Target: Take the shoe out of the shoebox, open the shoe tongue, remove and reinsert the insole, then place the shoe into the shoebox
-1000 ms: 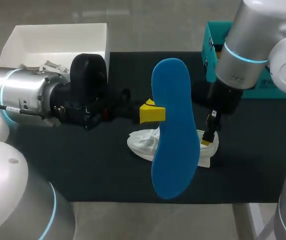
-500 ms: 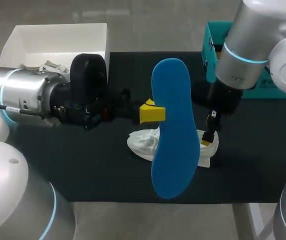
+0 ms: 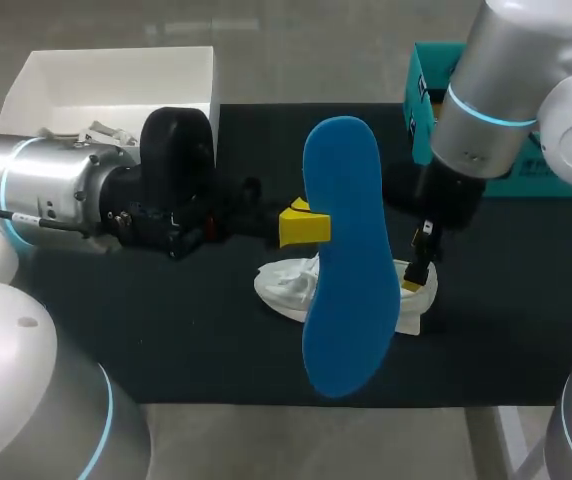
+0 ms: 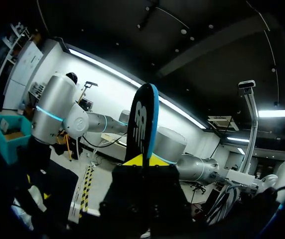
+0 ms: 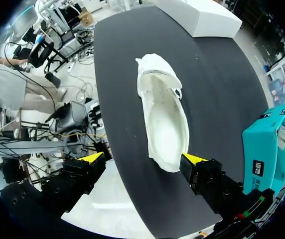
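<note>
The left gripper (image 3: 306,225) pinches the blue insole (image 3: 344,250) and holds it up on edge in the middle of the frame. The right gripper (image 5: 141,160) hangs wide open over the white shoe (image 5: 161,112) on the black mat (image 3: 166,330). Only the right wrist view shows inside the shoe. The white shoebox (image 3: 116,85) sits upper left.

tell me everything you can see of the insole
The insole is out of the shoe, held in the air above it by the left gripper, shut on its side edge about mid-length. It is foot-shaped and thin, looks like foam, blue on the upward face, black with white print on the other. Nothing else touches it.
</note>
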Action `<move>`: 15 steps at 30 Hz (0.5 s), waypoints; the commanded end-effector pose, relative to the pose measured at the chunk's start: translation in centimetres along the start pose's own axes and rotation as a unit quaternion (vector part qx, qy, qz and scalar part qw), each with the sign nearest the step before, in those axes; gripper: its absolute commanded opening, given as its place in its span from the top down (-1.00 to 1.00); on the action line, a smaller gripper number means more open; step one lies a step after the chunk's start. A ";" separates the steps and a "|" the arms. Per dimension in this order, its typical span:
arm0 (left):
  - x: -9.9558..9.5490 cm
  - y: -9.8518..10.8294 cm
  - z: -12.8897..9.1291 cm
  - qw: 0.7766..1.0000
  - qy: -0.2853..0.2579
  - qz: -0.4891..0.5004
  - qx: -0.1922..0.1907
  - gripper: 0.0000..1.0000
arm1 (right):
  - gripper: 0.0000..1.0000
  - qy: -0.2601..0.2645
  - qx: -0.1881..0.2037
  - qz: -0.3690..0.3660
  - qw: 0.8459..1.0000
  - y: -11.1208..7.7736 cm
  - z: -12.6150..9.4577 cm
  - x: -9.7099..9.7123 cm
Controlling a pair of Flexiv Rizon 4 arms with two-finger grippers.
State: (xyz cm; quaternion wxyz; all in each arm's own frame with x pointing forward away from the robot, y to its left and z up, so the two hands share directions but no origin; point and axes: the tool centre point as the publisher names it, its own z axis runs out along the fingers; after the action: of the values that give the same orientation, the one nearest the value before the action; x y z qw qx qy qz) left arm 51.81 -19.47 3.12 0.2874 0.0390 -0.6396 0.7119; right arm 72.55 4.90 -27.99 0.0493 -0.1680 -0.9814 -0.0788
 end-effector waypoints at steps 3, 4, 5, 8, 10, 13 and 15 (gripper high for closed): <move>0.1 0.0 0.5 1.000 -0.002 0.000 0.002 1.00 | -1.00 -0.021 0.040 -0.004 0.999 0.6 1.1 -2.5; 0.1 0.0 0.5 1.000 -0.002 0.000 0.002 1.00 | -1.00 -0.025 0.046 -0.010 0.999 0.9 1.3 -3.1; 0.1 0.0 0.5 1.000 -0.002 0.000 0.002 1.00 | -1.00 -0.030 0.056 -0.018 0.998 1.3 1.5 -3.8; 0.1 0.0 0.5 1.000 -0.002 0.000 0.002 1.00 | -1.00 -0.036 0.057 -0.027 0.997 2.2 2.2 -5.4; 0.1 0.0 0.5 1.000 -0.002 0.000 0.002 1.00 | -1.00 -0.036 0.059 -0.029 0.997 2.8 2.5 -6.2; 0.1 0.0 0.5 1.000 -0.002 0.000 0.002 1.00 | -1.00 -0.036 0.059 -0.034 0.997 3.8 3.3 -7.1; 0.1 0.0 0.5 1.000 -0.002 0.000 0.002 1.00 | -1.00 -0.036 0.059 -0.039 0.997 4.4 4.0 -7.5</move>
State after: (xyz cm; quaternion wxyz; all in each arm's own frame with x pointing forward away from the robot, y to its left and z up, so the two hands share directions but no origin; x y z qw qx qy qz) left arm 51.81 -19.47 3.12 0.2874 0.0390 -0.6396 0.7119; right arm 79.12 5.19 -30.76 0.0064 -0.1302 -0.9907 -0.0383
